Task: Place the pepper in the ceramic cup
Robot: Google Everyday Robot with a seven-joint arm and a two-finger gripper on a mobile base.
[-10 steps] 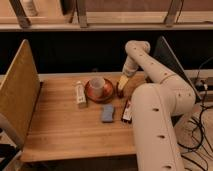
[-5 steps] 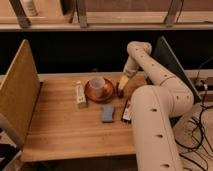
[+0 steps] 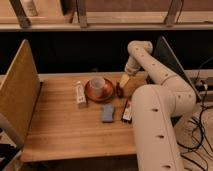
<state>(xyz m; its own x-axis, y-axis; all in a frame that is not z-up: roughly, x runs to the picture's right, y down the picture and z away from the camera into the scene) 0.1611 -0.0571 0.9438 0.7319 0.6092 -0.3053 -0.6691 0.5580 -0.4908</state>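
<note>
The tool [image 3: 124,80] hangs low over the right rear part of the table [image 3: 65,135], just right of the saucer [image 3: 102,94], its pale tip pointing down and left towards the pepper [image 3: 119,90]. Whether it is spread or pressed together I cannot tell. Against half a second ago it sits in almost the same spot, and the bend of the arm [image 3: 155,120] above it has hardly shifted. The pepper, the cup [image 3: 96,83] and the other things lie where they lay before.

From the left, a tall tan board [image 3: 20,92] stands on edge along the table's left side and walls it off. Right of it a wide stretch of bare wood runs down to the front edge. Next, a white carton [image 3: 80,94] stands upright just beside the saucer's left rim. The cup sits on the saucer, mouth up. The pepper lies on the table just right of the saucer, outside the cup and right under the tool; whether the two touch cannot be made out.

In front of the saucer a blue-grey pad [image 3: 107,113] lies flat. Just right of it is a dark bar [image 3: 126,111], close against the thick white arm. The arm covers the table's right side from front to back, so little bare wood shows there. Behind the table's rear edge is a dark gap.
</note>
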